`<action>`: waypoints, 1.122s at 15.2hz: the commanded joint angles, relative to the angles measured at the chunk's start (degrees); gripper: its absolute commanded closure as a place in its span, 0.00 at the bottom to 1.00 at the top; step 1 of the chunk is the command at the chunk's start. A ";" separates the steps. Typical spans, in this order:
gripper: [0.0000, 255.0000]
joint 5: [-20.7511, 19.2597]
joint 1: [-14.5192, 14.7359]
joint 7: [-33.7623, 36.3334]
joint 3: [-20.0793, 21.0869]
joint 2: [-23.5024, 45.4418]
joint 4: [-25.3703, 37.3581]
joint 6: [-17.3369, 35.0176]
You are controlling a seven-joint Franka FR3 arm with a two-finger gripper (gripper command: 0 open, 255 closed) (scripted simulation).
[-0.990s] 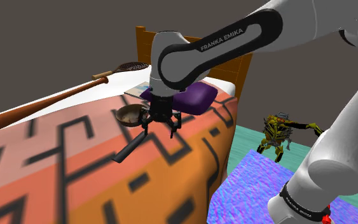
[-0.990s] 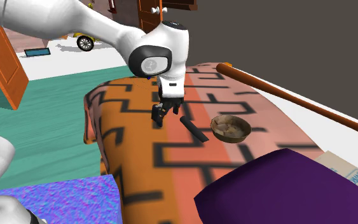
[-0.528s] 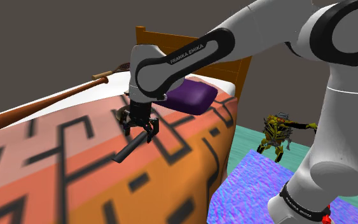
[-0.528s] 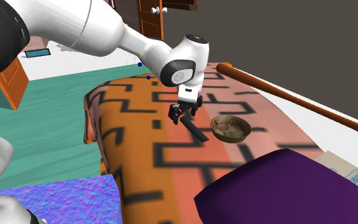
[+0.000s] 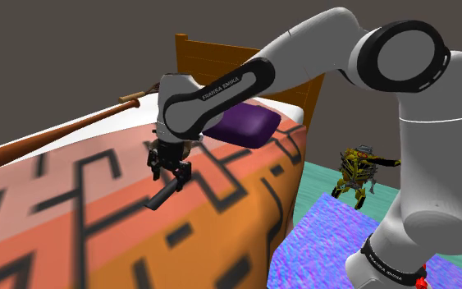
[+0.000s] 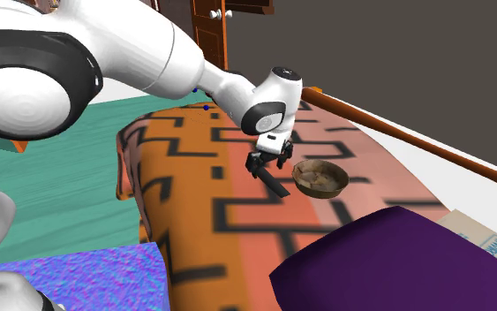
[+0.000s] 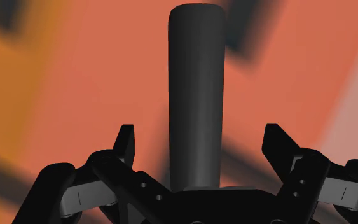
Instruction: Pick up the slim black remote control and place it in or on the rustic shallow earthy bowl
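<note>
The slim black remote [image 5: 162,196] [image 6: 273,184] lies flat on the orange-and-salmon patterned bedspread [image 5: 221,222]. My gripper [image 5: 168,170] [image 6: 268,163] hangs just above the remote's middle, pointing down, open. In the wrist view the remote [image 7: 196,95] runs lengthwise between the two spread fingers [image 7: 125,145], which stand clear of its sides, with the gripper [image 7: 199,149] centred over it. The brown shallow bowl [image 6: 320,178] sits on the bedspread a short way beyond the remote; in the shoulder view the wrist covers it.
A wooden baseball bat [image 5: 48,136] [image 6: 414,141] lies along the bed's far side. A purple pillow [image 5: 249,123] [image 6: 396,265] and a wooden headboard [image 5: 212,57] close the bed's end. The bed edge drops to a blue rug [image 5: 327,238] with a toy figure [image 5: 359,172].
The gripper has travelled across the bedspread toward the remote and come down over its middle. Its fingers stayed open. The remote and bowl have not moved.
</note>
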 commanded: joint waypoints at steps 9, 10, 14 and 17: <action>0.00 -0.63 0.58 0.29 -0.37 1.79 -0.41 2.18; 0.00 -0.62 0.57 0.29 -0.36 1.79 -0.41 2.17; 1.00 -0.63 0.62 0.36 -0.35 1.77 -0.46 2.21; 1.00 -0.55 0.54 0.30 -0.31 1.59 -0.67 2.25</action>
